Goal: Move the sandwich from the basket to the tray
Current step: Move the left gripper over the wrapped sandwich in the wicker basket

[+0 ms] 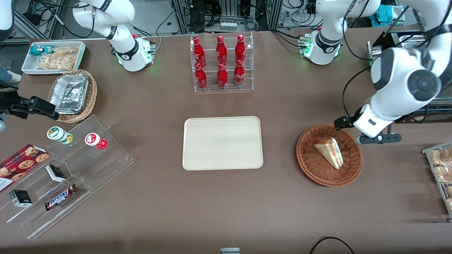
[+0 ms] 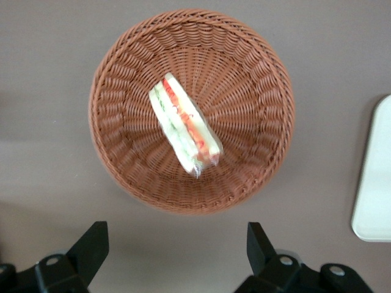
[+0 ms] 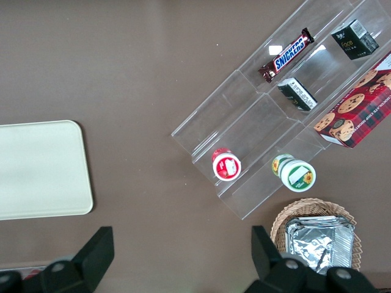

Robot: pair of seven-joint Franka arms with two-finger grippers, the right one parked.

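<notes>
The sandwich [image 1: 330,151], a pale wedge with red and green filling, lies in the round reddish-brown basket [image 1: 306,165]. The cream-beige tray [image 1: 222,143] lies flat beside the basket, toward the parked arm's end, with nothing on it. My left gripper [image 1: 369,129] hangs above the table just outside the basket's rim, toward the working arm's end. The left wrist view shows its fingers [image 2: 91,244] wide apart and holding nothing, the gripper [image 2: 176,250] short of the basket [image 2: 122,79], with the sandwich [image 2: 185,125] in the middle and a tray edge [image 2: 374,177].
A clear rack of red bottles [image 1: 221,63] stands farther from the camera than the tray. A clear stepped stand [image 1: 70,165] with snacks, a lighter basket of foil trays [image 1: 72,95] and a white bin [image 1: 54,56] lie toward the parked arm's end. A snack rack [image 1: 441,165] sits at the working arm's end.
</notes>
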